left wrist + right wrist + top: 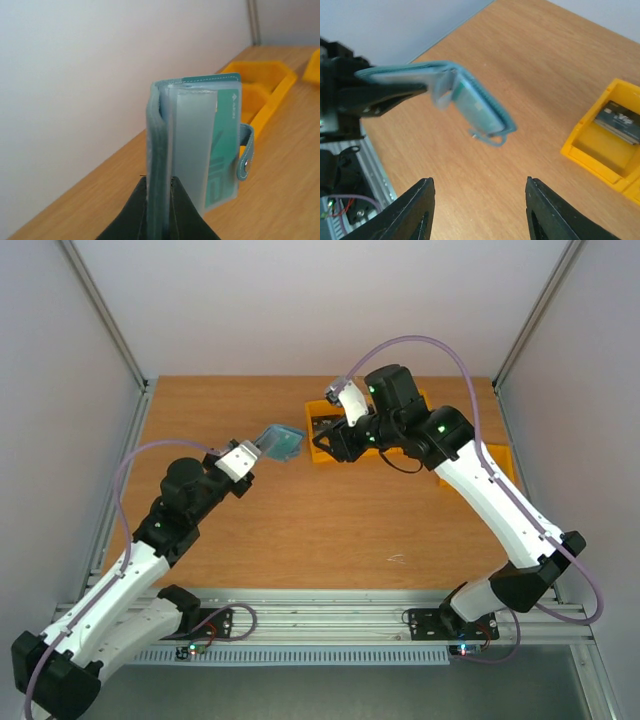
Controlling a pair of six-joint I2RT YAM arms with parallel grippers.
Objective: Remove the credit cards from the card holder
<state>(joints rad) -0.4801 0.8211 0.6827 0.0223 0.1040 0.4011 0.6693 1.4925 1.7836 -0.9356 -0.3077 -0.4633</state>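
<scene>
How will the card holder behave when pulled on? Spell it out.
Likely floppy: clamped at one edge by the left gripper, the card holder fans open and its strap dangles. Its glossy clear sleeves may be slippery.

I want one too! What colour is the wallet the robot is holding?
Teal-blue card holder; the left wrist view shows it best.

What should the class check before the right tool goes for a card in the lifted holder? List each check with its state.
1. Left tool clamps the holder: ok.
2. Holder is clear of the table: ok.
3. Strap is unsnapped: ok.
4. Right tool is open: ok.
5. A card shows in a sleeve: ok.
6. Right tool is at the card: not ok, it is apart from the holder.
</scene>
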